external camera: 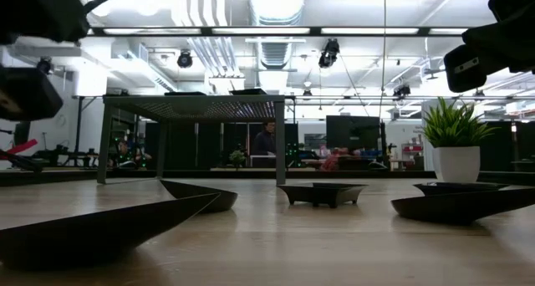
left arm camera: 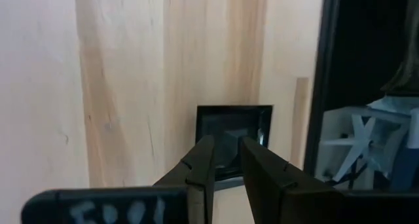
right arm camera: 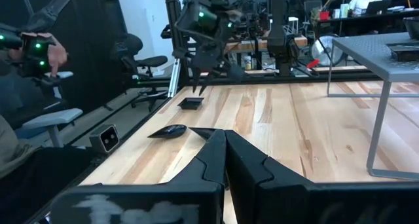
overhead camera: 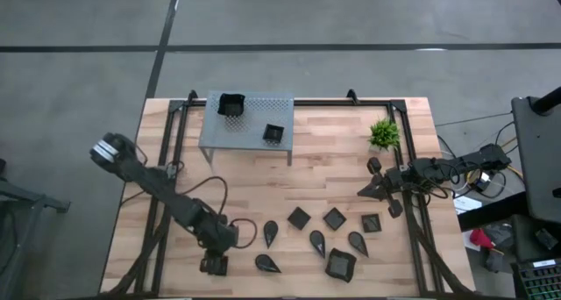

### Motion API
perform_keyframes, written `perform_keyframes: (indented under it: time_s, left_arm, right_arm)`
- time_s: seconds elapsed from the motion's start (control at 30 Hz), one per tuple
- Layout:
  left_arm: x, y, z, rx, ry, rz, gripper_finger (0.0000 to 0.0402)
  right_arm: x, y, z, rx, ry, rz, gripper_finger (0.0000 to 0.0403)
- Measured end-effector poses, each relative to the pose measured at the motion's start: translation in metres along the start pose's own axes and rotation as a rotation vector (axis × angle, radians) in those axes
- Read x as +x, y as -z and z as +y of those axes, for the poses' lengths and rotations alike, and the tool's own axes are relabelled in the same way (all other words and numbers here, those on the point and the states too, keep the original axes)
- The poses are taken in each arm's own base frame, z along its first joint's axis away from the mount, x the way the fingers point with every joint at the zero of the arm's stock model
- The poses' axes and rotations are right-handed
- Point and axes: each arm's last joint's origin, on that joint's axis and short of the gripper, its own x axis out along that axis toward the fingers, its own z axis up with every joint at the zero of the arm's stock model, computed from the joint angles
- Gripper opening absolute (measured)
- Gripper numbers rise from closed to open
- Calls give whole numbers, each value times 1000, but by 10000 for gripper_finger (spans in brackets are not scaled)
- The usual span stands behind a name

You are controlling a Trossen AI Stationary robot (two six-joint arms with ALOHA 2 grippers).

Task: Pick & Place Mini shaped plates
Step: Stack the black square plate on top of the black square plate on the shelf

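Observation:
A small square black plate [overhead camera: 213, 266] lies flat near the table's front left corner. My left gripper [overhead camera: 215, 250] hangs just above it, tipped steeply down. Its open fingers [left arm camera: 226, 140] stand over the plate [left arm camera: 226, 122], and the right wrist view shows a gap between the fingertips [right arm camera: 196, 88] and the plate [right arm camera: 191, 103]. Several more black plates, teardrop [overhead camera: 270, 232] and square [overhead camera: 299, 217], lie across the table's front middle. Two others [overhead camera: 230, 104] [overhead camera: 274, 133] sit on the grey perforated stand [overhead camera: 250, 116]. My right gripper [overhead camera: 366, 192] waits shut and level at the right side.
The stand occupies the far left of the table, and a small green plant [overhead camera: 383, 133] is at the far right. A larger wavy-rimmed plate [overhead camera: 340, 263] lies near the front edge. Black frame rails [overhead camera: 166, 160] run along the table's sides. A person's hand [right arm camera: 39, 50] shows beyond the left edge.

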Motion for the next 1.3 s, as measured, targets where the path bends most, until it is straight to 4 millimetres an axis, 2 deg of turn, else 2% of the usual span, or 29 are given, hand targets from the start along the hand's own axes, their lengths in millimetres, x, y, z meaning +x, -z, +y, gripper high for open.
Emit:
perform_keyframes:
  time_s: [0.63, 1.3]
  left_arm:
    - [24, 5, 8, -3, -93, 76, 67]
    - [27, 8, 5, -29, -105, 78, 67]
  right_arm:
    - [0, 0, 0, 0, 0, 0, 8]
    - [0, 0, 0, 0, 0, 0, 8]
